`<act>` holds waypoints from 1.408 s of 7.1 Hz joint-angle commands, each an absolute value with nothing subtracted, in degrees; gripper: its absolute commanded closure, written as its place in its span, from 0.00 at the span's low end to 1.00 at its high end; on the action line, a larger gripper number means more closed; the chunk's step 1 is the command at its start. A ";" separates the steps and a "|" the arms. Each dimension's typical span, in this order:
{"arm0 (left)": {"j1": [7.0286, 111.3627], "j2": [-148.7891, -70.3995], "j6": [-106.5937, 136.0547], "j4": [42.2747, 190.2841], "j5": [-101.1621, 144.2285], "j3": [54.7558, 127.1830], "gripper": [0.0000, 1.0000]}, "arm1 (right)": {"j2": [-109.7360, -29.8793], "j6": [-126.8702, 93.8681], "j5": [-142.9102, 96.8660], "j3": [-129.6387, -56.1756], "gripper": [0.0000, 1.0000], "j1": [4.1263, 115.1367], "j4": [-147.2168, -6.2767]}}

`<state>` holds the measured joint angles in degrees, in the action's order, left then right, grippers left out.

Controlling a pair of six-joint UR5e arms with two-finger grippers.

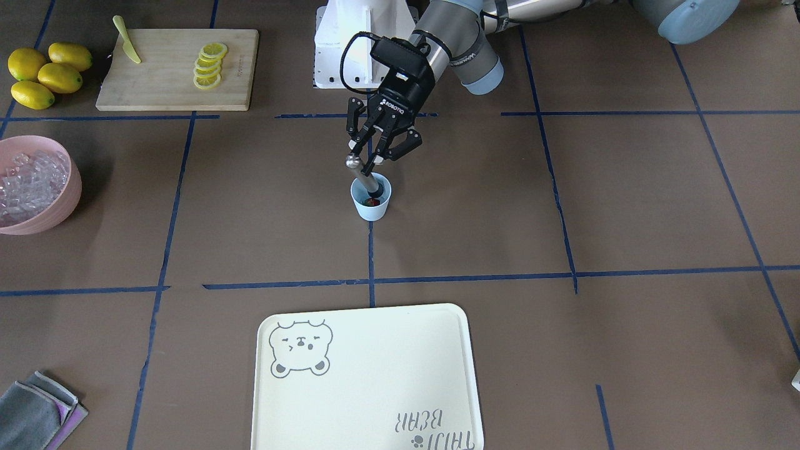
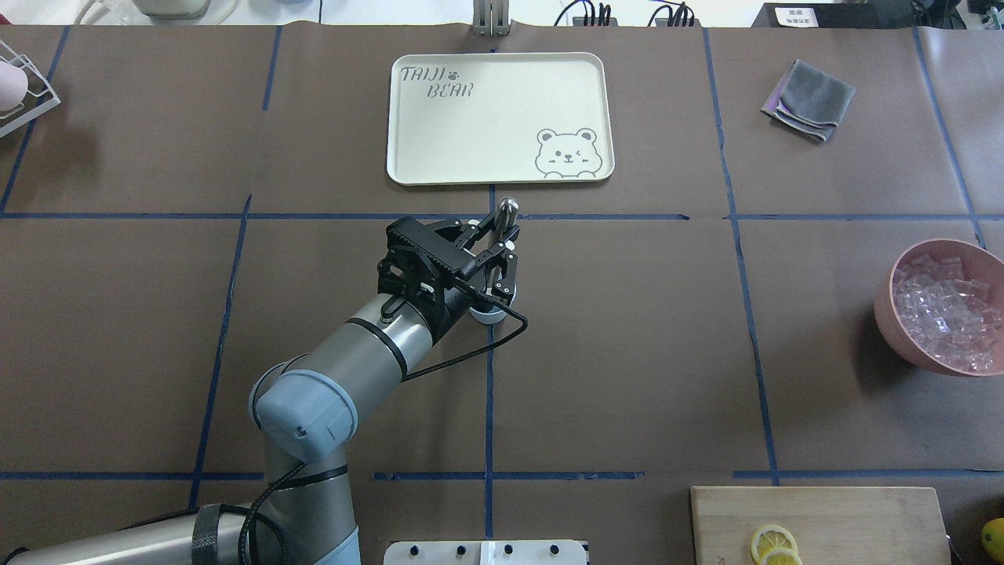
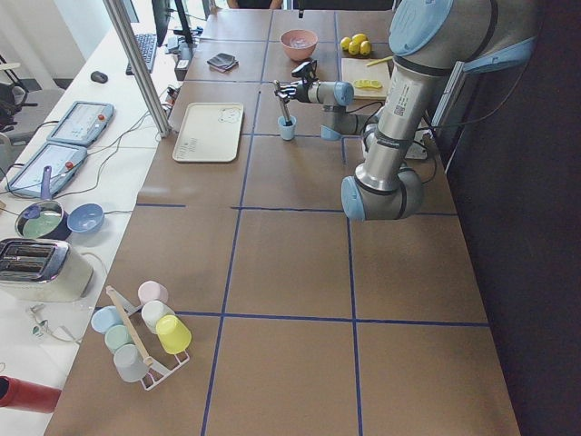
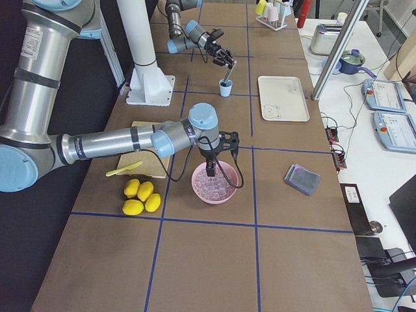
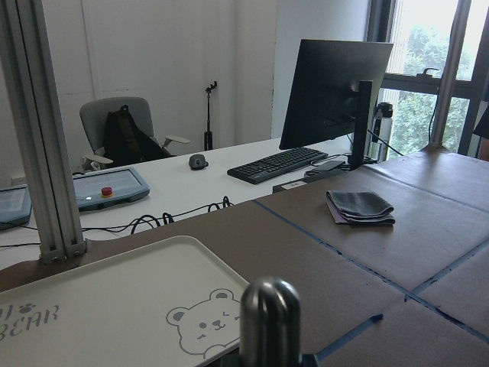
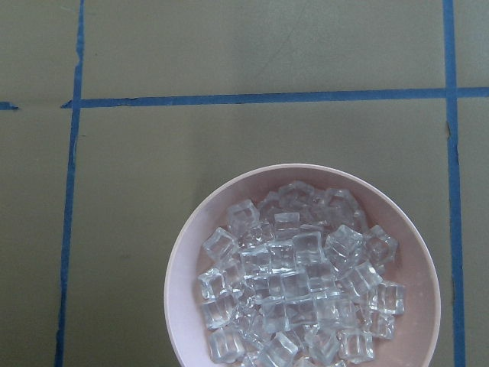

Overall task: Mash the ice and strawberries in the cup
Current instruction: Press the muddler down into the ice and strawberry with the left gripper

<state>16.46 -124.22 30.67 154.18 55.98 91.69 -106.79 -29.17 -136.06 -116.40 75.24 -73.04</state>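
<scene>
The pale-blue cup stands near the table's middle, and a red strawberry shows inside it. My left gripper is shut on a metal muddler, which leans with its lower end in the cup. In the overhead view the left gripper covers most of the cup. The ice fills a pink bowl. I cannot tell whether any ice is in the cup. My right gripper shows only in the exterior right view, above the bowl, and it is open.
A cream bear tray lies beyond the cup. A cutting board with lemon slices and a yellow knife is near several lemons. A grey cloth lies at a corner. A cup rack stands at the far end.
</scene>
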 commanded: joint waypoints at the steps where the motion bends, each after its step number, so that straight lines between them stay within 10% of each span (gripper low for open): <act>1: 16.44 -124.19 30.67 154.16 55.99 91.67 1.00 | -106.79 -29.09 -136.05 -116.19 0.01 75.23 -73.04; 10: 21.25 -126.48 26.10 137.74 57.47 106.47 1.00 | -106.87 -29.18 -135.97 -116.19 0.01 75.32 -72.95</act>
<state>19.03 -126.74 26.10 147.06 56.89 101.12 -106.84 -29.18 -135.97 -116.12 75.28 -72.95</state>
